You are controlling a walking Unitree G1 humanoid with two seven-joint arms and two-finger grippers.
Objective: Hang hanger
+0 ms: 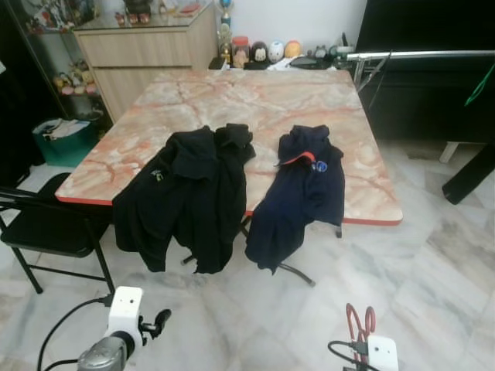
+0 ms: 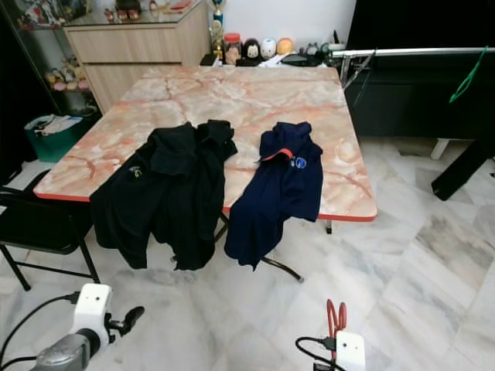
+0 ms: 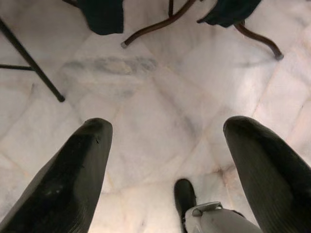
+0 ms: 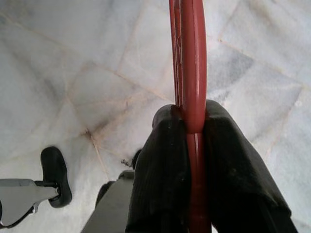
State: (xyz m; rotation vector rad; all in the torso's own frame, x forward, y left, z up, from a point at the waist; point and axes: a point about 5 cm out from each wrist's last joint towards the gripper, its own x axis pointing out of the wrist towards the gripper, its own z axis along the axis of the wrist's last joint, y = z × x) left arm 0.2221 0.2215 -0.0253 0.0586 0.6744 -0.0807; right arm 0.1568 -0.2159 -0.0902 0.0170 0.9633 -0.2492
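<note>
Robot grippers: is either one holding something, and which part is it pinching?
The right gripper is shut on a red hanger, pinching its thin plastic bar between both fingers. The left gripper is open over the floor, holding nothing.

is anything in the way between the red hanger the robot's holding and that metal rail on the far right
The marble table stands partly between: the red hanger sits low in the right gripper, and the metal rail lies beyond the table's far right corner.

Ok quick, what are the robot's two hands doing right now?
Left gripper: open, holding nothing.
Right gripper: shut on the red hanger.
</note>
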